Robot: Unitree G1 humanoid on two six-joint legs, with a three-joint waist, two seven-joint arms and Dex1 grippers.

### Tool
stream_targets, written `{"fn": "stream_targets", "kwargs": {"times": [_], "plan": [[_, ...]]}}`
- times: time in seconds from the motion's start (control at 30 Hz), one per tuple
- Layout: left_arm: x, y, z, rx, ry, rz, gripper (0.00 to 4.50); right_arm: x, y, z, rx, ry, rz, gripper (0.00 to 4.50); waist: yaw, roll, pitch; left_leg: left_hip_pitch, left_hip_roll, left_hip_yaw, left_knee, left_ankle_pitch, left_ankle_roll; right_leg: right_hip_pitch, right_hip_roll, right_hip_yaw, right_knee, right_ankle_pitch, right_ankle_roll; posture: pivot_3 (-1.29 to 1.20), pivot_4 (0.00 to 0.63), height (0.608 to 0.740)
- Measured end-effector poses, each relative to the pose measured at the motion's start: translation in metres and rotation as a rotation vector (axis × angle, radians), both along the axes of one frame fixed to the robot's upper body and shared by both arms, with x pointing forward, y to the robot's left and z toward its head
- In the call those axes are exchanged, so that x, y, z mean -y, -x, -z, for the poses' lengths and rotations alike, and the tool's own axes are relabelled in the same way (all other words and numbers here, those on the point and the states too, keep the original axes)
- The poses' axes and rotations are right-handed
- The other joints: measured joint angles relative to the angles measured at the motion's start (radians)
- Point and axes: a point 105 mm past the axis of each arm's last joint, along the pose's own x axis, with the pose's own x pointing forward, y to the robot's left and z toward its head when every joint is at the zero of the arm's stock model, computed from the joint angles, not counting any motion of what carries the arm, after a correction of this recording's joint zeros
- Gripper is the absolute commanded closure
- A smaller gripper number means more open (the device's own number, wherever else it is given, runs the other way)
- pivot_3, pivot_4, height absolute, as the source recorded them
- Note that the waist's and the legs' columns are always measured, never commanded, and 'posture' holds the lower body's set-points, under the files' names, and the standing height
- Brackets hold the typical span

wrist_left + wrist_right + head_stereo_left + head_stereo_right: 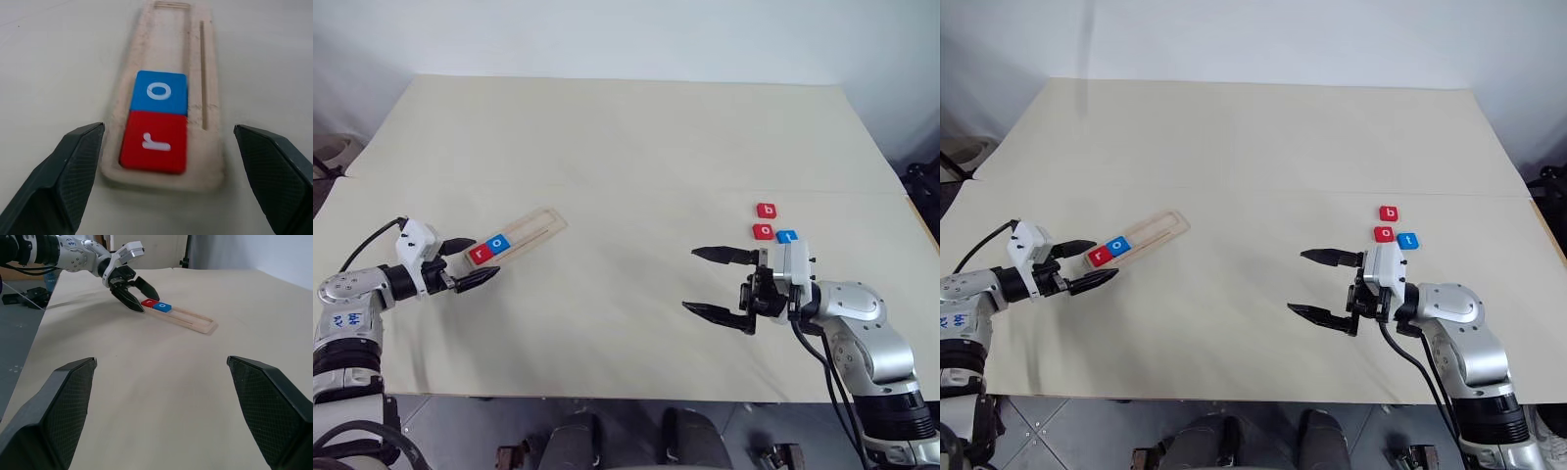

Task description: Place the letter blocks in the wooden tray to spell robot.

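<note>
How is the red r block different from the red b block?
The red r block sits inside the wooden tray, touching the blue o block; the red b block lies on the bare table, touching no other block. The r block is by the left gripper, whose fingers are open; the b block is over on the right gripper side. Both are small red squares with a white letter.

- The wooden tray [522,235] lies on the worktop [626,147], left side.
- Blocks r [480,254] and o [499,243] sit touching in its near end.
- Blocks b [767,211], o [763,231], t [786,237] cluster far right.
</note>
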Motion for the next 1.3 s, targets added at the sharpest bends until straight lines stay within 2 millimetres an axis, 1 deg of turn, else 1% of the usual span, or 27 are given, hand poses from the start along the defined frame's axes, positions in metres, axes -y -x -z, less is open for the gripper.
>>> {"fn": "stream_targets", "kwargs": {"times": [0.2, 0.3, 0.33, 0.37, 0.63, 0.77, 0.83, 0.97, 1.13, 1.2, 1.27, 1.3], "plan": [[0.002, -0.003, 0.003, -0.012, -0.007, 0.017, 0.00, 0.002, 0.000, -0.001, -0.005, -0.003, 0.029, 0.03, 0.000, 0.000, 0.000, 0.001, 0.000, 0.001, 0.001, 0.000, 0.000, 0.000, 0.000, 0.001, 0.002, 0.000, 0.000, 0.00, 0.150, 0.740], [0.002, -0.004, 0.004, -0.016, -0.013, 0.018, 0.60, 0.002, 0.000, -0.003, 0.004, -0.004, 0.035, 0.00, 0.000, 0.000, 0.000, 0.001, 0.000, 0.001, 0.001, 0.000, 0.000, 0.000, 0.000, 0.001, 0.002, 0.000, 0.000, 0.00, 0.150, 0.740], [0.001, -0.004, 0.004, -0.018, -0.011, 0.015, 0.91, 0.002, 0.000, -0.003, 0.004, -0.004, 0.037, 0.00, 0.000, 0.000, 0.000, 0.001, 0.000, 0.001, 0.001, 0.000, 0.000, 0.000, 0.000, 0.001, 0.002, 0.000, 0.000, 0.00, 0.150, 0.740], [0.001, -0.004, 0.004, -0.017, -0.011, 0.014, 1.10, 0.002, 0.000, -0.003, 0.005, -0.004, 0.037, 0.00, 0.000, 0.000, 0.000, 0.002, 0.000, 0.001, 0.001, 0.000, 0.000, 0.000, 0.000, 0.002, 0.002, 0.000, 0.000, 0.00, 0.150, 0.740], [0.001, -0.003, 0.005, 0.016, -0.022, 0.014, 1.10, 0.002, -0.001, -0.006, 0.014, -0.004, 0.034, 0.00, 0.000, 0.000, 0.000, 0.002, 0.000, 0.001, 0.001, 0.000, 0.000, 0.000, 0.000, 0.002, 0.003, 0.000, 0.000, 0.00, 0.150, 0.740], [0.009, -0.005, 0.005, 0.047, -0.015, 0.032, 1.10, 0.003, -0.002, -0.005, 0.012, 0.001, 0.033, 0.00, 0.005, 0.000, 0.000, 0.002, 0.000, 0.001, 0.001, 0.000, 0.000, 0.000, -0.001, 0.002, 0.003, 0.000, 0.000, 0.00, 0.150, 0.740], [0.022, -0.007, 0.003, 0.071, -0.004, 0.073, 1.10, 0.006, -0.003, -0.004, 0.005, 0.010, 0.042, 0.00, 0.010, 0.000, 0.000, 0.001, -0.001, 0.001, 0.002, 0.000, 0.001, 0.000, -0.002, 0.001, 0.003, 0.000, 0.000, 0.00, 0.150, 0.740], [0.070, -0.007, 0.004, 0.103, 0.033, 0.242, 1.10, 0.020, -0.004, 0.000, -0.005, 0.028, 0.088, 0.00, 0.019, -0.001, 0.000, -0.001, 0.000, 0.001, 0.004, -0.001, 0.001, 0.000, -0.002, 0.001, 0.003, 0.000, 0.000, 0.00, 0.150, 0.740], [0.125, -0.001, -0.013, 0.162, 0.045, 0.454, 1.10, 0.039, 0.001, 0.008, -0.025, 0.051, 0.162, 0.00, 0.021, -0.001, 0.000, -0.001, 0.000, 0.001, 0.005, -0.001, 0.001, 0.000, -0.002, 0.001, 0.003, 0.000, 0.000, 0.00, 0.150, 0.740], [0.151, 0.006, -0.012, 0.148, 0.035, 0.566, 1.10, 0.051, 0.006, 0.014, -0.050, 0.066, 0.210, 0.00, 0.026, -0.001, 0.000, -0.001, -0.001, 0.001, 0.005, -0.001, 0.001, 0.000, -0.002, 0.001, 0.003, 0.000, 0.000, 0.00, 0.150, 0.740], [0.167, 0.011, -0.005, 0.115, 0.029, 0.637, 1.10, 0.061, 0.013, 0.018, -0.065, 0.081, 0.252, 0.00, 0.027, -0.001, 0.000, -0.001, -0.001, 0.002, 0.006, -0.001, 0.002, 0.000, -0.002, 0.001, 0.003, 0.000, 0.000, 0.00, 0.150, 0.740], [0.172, 0.012, -0.003, 0.102, 0.018, 0.657, 1.10, 0.064, 0.015, 0.018, -0.064, 0.086, 0.266, 0.00, 0.027, -0.001, 0.000, -0.001, 0.000, 0.001, 0.006, -0.001, 0.002, 0.000, -0.002, 0.001, 0.003, 0.000, 0.000, 0.00, 0.150, 0.740]]}}
